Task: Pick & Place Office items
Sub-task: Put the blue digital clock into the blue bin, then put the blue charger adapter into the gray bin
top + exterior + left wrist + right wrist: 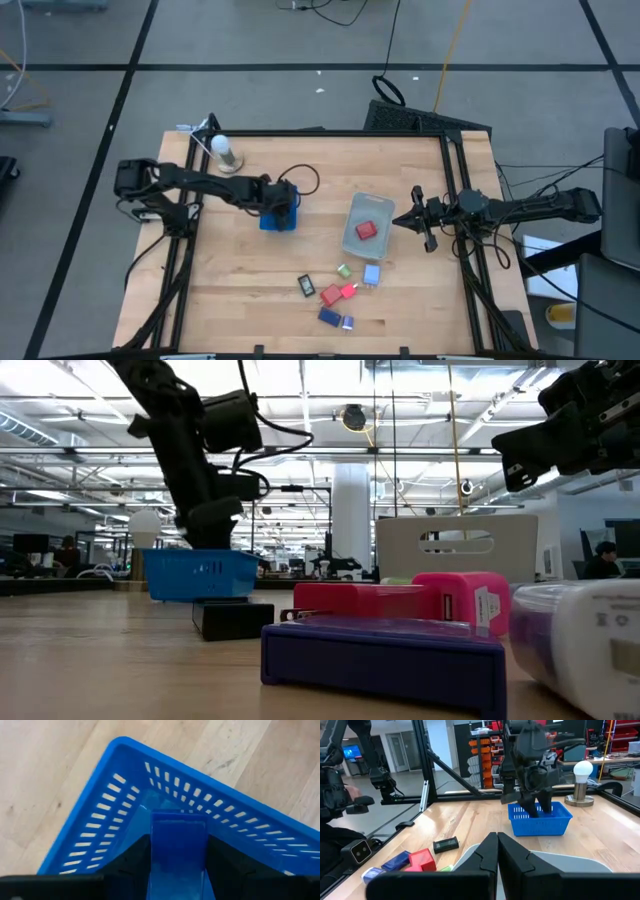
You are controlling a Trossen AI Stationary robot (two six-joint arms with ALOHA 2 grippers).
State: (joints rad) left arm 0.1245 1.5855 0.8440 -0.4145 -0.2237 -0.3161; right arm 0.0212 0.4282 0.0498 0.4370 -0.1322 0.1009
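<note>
Crowding the near edge of the wooden table (240, 300), the office items sit in a loose cluster: a dark blue block (328, 317) and a pale blue piece (348, 323) closest in, then a red block (331, 294) touching a pink piece (348, 290), a dark block (306, 285) just to their left, a small green piece (344, 270) and a light blue block (371, 274) a little farther back. In the low view the dark blue block (385, 655) and the pale blue piece fill the foreground. Beyond the cluster stands a clear grey bin (366, 212) with one red block (366, 230) lying inside it. To its right the right gripper (424, 222) hovers above the table beside the bin, its fingers (485, 855) pressed together with nothing between them. Across the table, left of the bin and well apart from it, the left gripper (283, 207) reaches down into a blue slotted basket (278, 221), its dark fingers (127, 865) clamped on either side of a blue block (177, 850) held over the basket's inside. Farthest back, near the table's rear left corner, a white bulb on a metal base (224, 151) stands upright.
</note>
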